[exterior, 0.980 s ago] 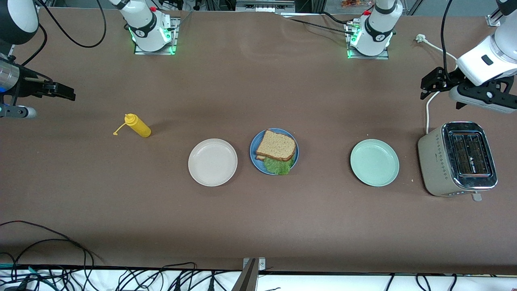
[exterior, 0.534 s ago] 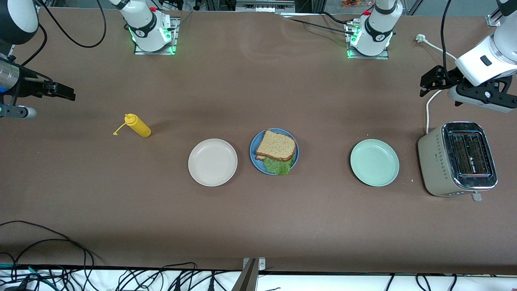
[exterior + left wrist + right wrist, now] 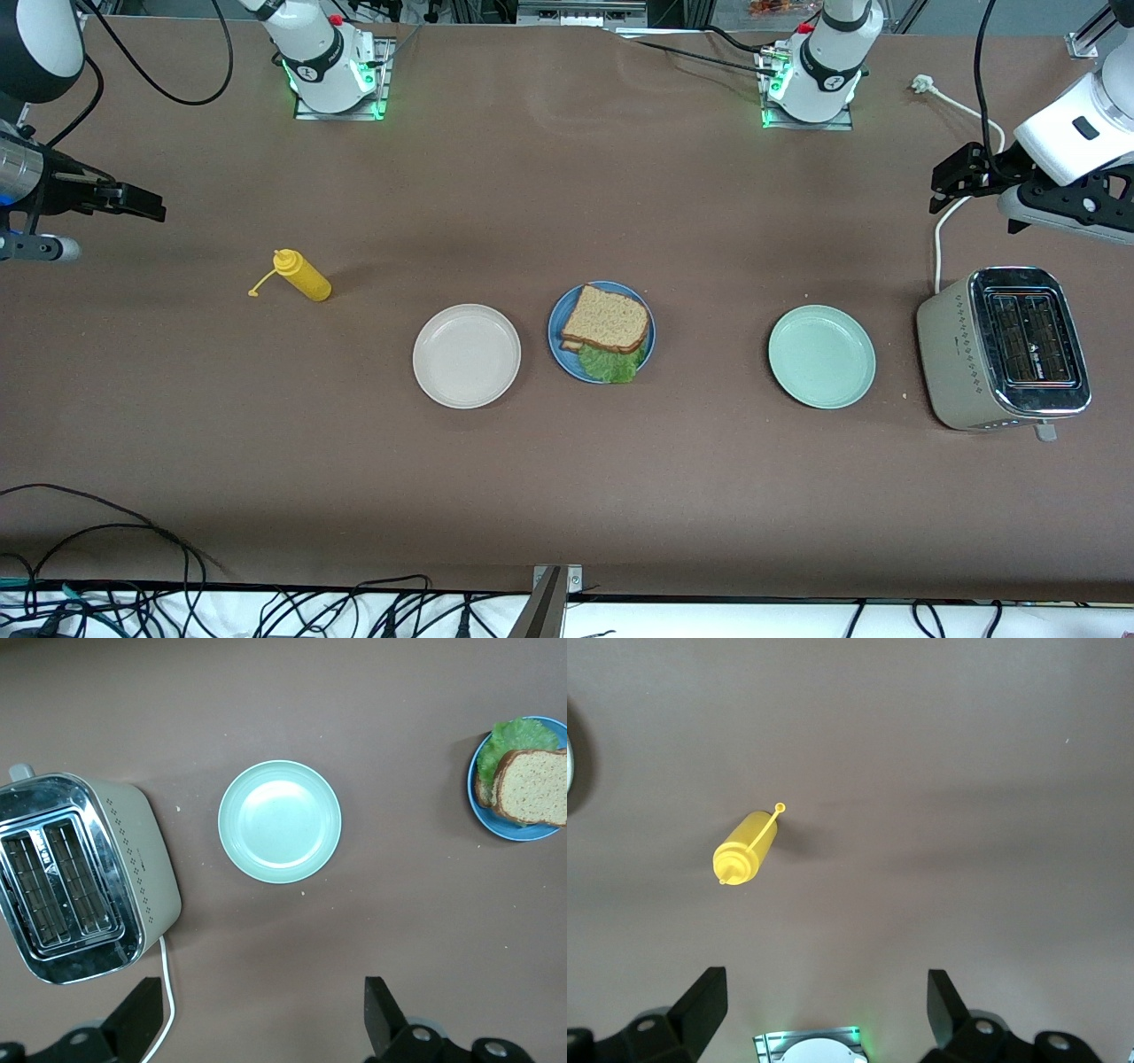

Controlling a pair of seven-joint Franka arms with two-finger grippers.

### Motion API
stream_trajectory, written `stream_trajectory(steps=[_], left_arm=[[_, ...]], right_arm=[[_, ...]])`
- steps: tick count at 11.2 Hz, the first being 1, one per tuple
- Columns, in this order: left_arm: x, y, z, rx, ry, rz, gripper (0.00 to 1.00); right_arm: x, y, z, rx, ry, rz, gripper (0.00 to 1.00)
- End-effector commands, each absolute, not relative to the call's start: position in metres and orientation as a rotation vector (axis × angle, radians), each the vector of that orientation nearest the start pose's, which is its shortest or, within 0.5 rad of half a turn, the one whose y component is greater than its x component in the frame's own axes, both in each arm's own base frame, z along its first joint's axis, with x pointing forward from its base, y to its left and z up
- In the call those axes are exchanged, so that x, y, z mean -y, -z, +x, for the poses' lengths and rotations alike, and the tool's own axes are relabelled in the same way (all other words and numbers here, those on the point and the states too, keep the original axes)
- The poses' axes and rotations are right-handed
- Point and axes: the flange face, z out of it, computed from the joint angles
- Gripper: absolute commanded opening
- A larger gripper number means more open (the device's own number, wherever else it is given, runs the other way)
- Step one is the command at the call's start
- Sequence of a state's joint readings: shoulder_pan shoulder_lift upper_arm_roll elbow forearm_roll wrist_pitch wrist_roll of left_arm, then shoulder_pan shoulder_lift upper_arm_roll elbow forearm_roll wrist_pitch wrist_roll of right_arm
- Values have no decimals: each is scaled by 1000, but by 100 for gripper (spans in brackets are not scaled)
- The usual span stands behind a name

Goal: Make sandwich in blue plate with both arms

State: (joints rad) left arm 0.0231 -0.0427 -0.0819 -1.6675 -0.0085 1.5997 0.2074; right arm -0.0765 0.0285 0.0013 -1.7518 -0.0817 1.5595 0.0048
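Sandwich (image 3: 605, 330) sits assembled on blue plate (image 3: 557, 341), mid-table between cream plate (image 3: 466, 355) and mint plate (image 3: 821, 355). My left gripper (image 3: 264, 1010) spread wide, empty, above table near toaster (image 3: 1005, 349). My right gripper (image 3: 826, 1008) likewise wide, empty, above table near mustard bottle (image 3: 302, 275)

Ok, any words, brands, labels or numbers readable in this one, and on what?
None can be read.
Toaster: small marks on its top and side, too small to read.
Round badges on the two arm bases: too small to read.
Yellow squeeze bottle, plates: no text visible.
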Motion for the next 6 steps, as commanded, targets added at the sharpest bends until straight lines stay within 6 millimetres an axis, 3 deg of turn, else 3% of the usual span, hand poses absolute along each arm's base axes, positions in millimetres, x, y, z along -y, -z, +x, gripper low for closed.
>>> stream_trajectory(steps=[1, 6], left_arm=[[38, -606, 549, -425, -78, -3132, 100], [38, -606, 549, -425, -83, -3132, 100]], right_arm=[[61, -520, 544, -167, -389, -3178, 100], [61, -529, 548, -155, -380, -3180, 100]])
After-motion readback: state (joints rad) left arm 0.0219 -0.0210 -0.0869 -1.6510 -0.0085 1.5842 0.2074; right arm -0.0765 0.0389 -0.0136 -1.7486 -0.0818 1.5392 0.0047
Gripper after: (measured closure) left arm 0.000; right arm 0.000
